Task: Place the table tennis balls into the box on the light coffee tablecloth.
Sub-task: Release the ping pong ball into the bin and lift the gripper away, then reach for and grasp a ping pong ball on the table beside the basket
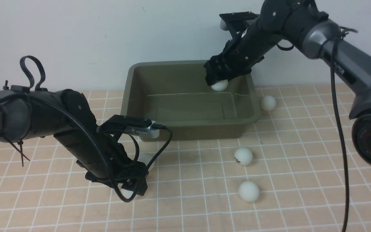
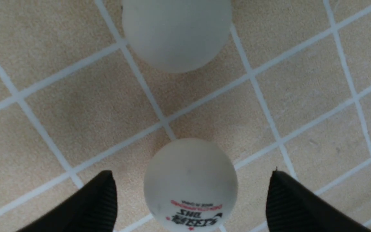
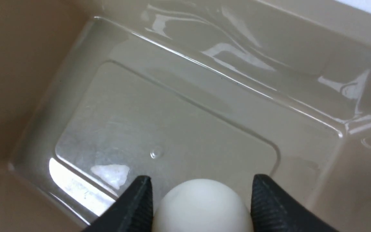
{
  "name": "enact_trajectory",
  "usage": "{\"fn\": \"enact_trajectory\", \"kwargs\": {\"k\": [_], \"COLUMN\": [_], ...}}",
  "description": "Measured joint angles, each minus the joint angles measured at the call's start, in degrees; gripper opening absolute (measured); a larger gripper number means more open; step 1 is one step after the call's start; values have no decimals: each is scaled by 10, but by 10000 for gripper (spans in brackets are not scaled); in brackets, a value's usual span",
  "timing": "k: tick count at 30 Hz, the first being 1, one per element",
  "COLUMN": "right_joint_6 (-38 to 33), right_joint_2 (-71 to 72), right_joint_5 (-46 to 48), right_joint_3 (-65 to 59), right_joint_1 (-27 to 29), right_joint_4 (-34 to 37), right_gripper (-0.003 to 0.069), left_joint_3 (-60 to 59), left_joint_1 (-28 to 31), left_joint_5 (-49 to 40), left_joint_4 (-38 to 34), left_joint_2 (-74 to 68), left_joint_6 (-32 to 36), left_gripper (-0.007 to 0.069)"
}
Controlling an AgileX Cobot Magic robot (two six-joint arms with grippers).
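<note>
Right gripper (image 1: 218, 80) hung inside the box (image 1: 188, 130), clamped on a plain ball (image 3: 201, 207) above the floor. Left gripper (image 2: 191, 175) was spread wide. A logo ball (image 2: 190, 190) sat on the tablecloth (image 2: 60, 112) between its fingers, touching neither.

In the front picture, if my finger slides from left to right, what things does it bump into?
left gripper → held ball → logo ball → outside ball beside the box
</note>
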State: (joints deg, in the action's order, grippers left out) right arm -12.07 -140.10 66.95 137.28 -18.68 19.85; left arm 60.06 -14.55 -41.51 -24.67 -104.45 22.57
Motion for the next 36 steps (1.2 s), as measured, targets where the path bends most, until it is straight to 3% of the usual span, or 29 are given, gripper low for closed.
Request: {"fn": "enact_trajectory", "kwargs": {"k": [6, 11, 14, 20, 25, 31, 36], "right_joint_6": [0, 0, -1, -7, 12, 28, 18], "right_joint_2": [-11, -10, 4, 80, 164, 273, 349], "right_joint_5": [0, 0, 0, 30, 47, 47, 47], "right_joint_3": [-3, -3, -3, -3, -23, -177, -323], "right_joint_1": [0, 0, 0, 6, 42, 116, 123], "right_joint_4": [2, 30, 43, 10, -36, -62, -57], "right_gripper": [370, 494, 529, 544, 545, 545, 545], "left_joint_3": [0, 0, 1, 1, 14, 106, 207], "left_joint_1": [0, 0, 0, 0, 0, 0, 0], "left_joint_5": [0, 0, 0, -8, -60, -101, -82], "left_joint_4": [-2, -3, -4, -5, 2, -5, -10], "left_joint_2": [-2, -2, -2, -2, 7, 66, 47], "left_joint_6": [0, 0, 0, 0, 0, -13, -15], "left_gripper": [509, 379, 293, 288, 288, 288, 288]}}
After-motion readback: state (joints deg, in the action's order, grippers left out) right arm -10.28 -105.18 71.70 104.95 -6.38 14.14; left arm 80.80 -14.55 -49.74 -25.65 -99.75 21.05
